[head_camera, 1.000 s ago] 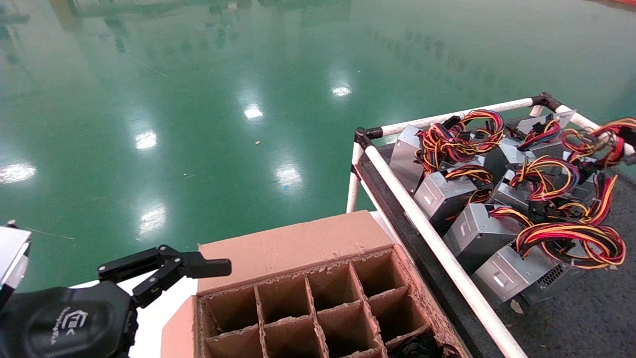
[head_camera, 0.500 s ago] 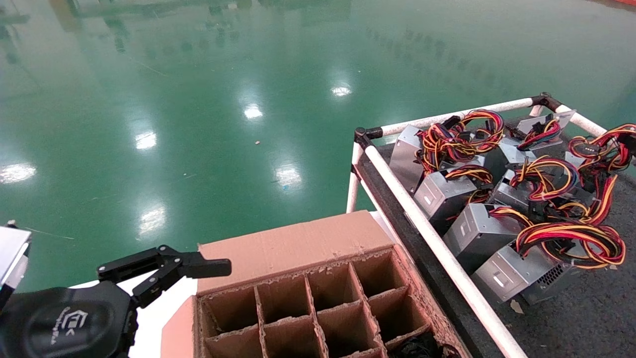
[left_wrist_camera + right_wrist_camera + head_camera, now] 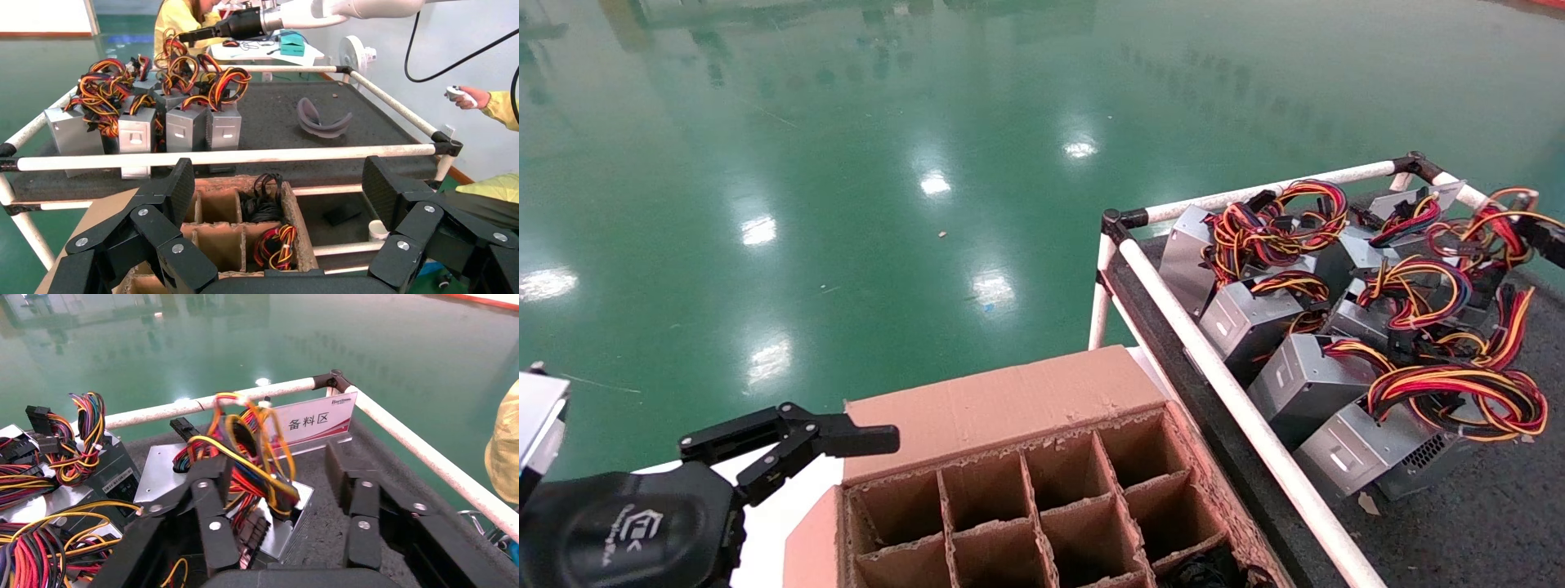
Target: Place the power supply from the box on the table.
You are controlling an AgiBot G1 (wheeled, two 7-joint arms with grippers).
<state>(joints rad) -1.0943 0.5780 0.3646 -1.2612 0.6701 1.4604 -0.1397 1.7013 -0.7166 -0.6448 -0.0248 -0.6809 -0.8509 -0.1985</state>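
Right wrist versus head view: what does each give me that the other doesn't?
Only the right wrist view: the right gripper, open over a power supply with looped cables, and a red-and-white sign by the far corner. Only the head view: the box with its divider cells, and the left gripper parked beside it, open. Both show the table, its white rail, and the crowded power supplies.

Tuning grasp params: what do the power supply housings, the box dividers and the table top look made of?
Power supplies: bare sheet metal by the look, dull silver with stamped vents; cable bundles look plastic-sleeved. Box dividers: corrugated cardboard, brown, matte, top edges frayed. Table: dark grey rough surface, perhaps rubber or felt mat, hard to tell; rails are smooth white tube, metal or plastic unclear.
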